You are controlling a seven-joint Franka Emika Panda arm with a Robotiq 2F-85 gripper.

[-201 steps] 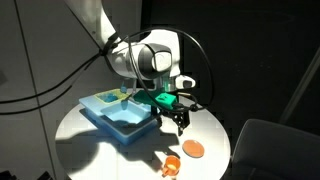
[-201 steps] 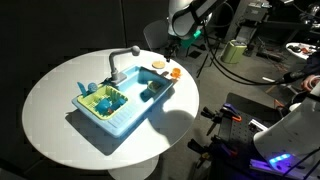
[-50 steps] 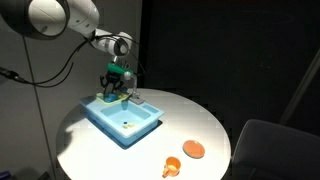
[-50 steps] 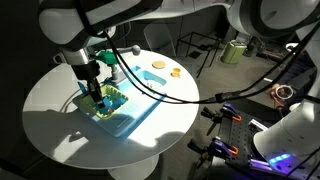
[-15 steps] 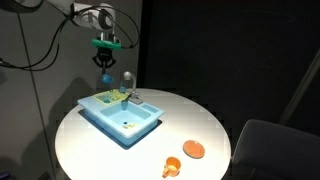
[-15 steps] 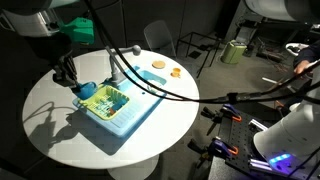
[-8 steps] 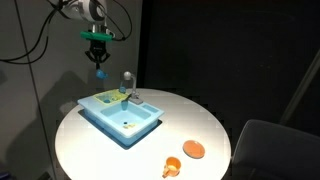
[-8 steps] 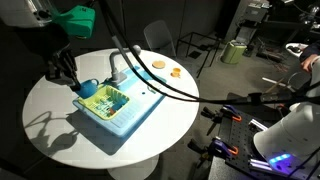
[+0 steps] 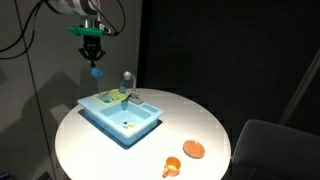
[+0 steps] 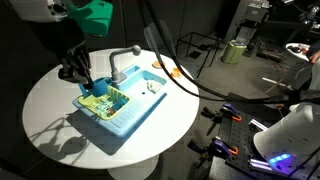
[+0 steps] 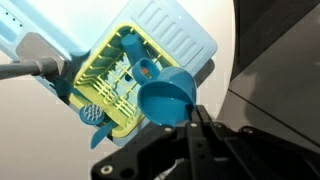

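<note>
My gripper [image 9: 92, 62] hangs high above the back corner of the blue toy sink [image 9: 118, 120], shut on a small blue cup [image 9: 96, 71]. In the wrist view the blue cup [image 11: 166, 98] sits just above my closed fingertips [image 11: 194, 113], held by its edge, mouth facing the camera. Far below it lies the yellow-green dish rack [image 11: 120, 80] inside the sink [image 11: 175, 35]. In an exterior view the gripper [image 10: 77, 68] hovers above the rack [image 10: 103, 101], and the cup [image 10: 99, 86] shows as a blue patch at the fingers.
A grey faucet [image 10: 122, 60] rises from the sink's back edge. An orange cup [image 9: 172, 166] and an orange plate [image 9: 193, 149] lie near the edge of the round white table [image 9: 195, 121]. A grey chair [image 9: 270, 150] stands beside it.
The arm has lifted the blue cup higher and further away from the sink over the last second. The gripper stays shut on it.
</note>
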